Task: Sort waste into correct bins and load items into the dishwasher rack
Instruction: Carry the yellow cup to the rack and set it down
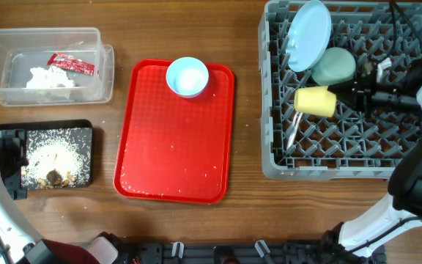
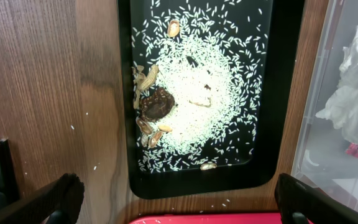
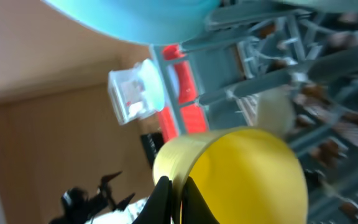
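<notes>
The grey dishwasher rack (image 1: 273, 158) holds the pale blue plate (image 1: 308, 35), the mint green bowl (image 1: 334, 66), the yellow cup (image 1: 316, 101) and white cutlery (image 1: 293, 133). My right gripper (image 1: 341, 97) is shut on the cup's rim (image 3: 253, 180), one finger inside and one outside (image 3: 180, 200). The small light blue bowl (image 1: 187, 77) sits on the red tray (image 1: 174, 147). The clear tub (image 1: 86, 37) holds tissue (image 1: 50, 79) and the red sachet (image 1: 70, 64). My left gripper (image 1: 13, 163) is open and empty (image 2: 179, 208) by the black tray (image 2: 197, 183), which holds rice and brown scraps (image 2: 156, 106).
A few rice grains lie on the red tray and on the wood around the black tray. The clear tub (image 2: 334, 93) stands close beside the black tray. The red tray's edge (image 2: 210, 219) lies clear of my left fingers.
</notes>
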`<state>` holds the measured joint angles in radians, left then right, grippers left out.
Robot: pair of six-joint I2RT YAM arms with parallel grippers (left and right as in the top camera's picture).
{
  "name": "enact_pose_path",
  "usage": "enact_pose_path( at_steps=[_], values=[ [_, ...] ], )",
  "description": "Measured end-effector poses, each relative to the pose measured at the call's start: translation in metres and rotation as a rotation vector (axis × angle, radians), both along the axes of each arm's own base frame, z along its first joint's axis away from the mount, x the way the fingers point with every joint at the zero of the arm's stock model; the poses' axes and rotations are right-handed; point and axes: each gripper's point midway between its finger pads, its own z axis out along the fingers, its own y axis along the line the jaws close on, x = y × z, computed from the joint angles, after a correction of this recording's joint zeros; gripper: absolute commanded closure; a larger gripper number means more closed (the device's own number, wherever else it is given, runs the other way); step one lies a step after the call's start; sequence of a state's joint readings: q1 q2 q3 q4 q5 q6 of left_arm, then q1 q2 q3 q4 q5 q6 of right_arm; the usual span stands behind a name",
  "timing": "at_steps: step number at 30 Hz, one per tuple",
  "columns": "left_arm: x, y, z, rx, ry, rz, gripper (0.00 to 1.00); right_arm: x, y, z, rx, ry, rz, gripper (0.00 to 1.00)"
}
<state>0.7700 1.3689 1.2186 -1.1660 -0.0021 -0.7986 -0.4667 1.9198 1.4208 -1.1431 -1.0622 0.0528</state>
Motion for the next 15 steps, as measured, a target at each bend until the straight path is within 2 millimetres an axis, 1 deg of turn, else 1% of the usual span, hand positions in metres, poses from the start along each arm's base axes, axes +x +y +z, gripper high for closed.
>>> enact_pose_path(
  at_steps=[2, 3, 4, 5, 6, 9, 12, 15],
  values=[
    [0.0, 0.0, 0.0, 0.0, 0.0, 0.0, 0.0, -0.002, -0.008, -0.003, -0.058, 0.04, -0.02, 0.95],
    [0.0, 0.0, 0.0, 0.0, 0.0, 0.0, 0.0, -0.005, -0.012, -0.008, -0.1, 0.072, -0.03, 0.91],
    [0.0, 0.0, 0.0, 0.0, 0.0, 0.0, 0.0, -0.008, -0.018, -0.016, -0.159, 0.118, -0.039, 0.87],
    [0.0, 0.0, 0.0, 0.0, 0.0, 0.0, 0.0, -0.006, -0.026, -0.021, -0.215, 0.128, -0.052, 0.81],
    [0.0, 0.0, 0.0, 0.0, 0.0, 0.0, 0.0, -0.005, -0.031, -0.022, -0.249, 0.139, -0.063, 0.73],
    [0.0, 0.0, 0.0, 0.0, 0.0, 0.0, 0.0, -0.018, -0.053, -0.025, -0.411, 0.226, -0.118, 0.62],
    [0.0, 0.0, 0.0, 0.0, 0.0, 0.0, 0.0, -0.025, -0.069, -0.017, -0.518, 0.258, -0.171, 0.54],
    [0.0, 0.0, 0.0, 0.0, 0.0, 0.0, 0.0, -0.027, -0.079, 0.005, -0.588, 0.237, -0.227, 0.55]
  ],
)
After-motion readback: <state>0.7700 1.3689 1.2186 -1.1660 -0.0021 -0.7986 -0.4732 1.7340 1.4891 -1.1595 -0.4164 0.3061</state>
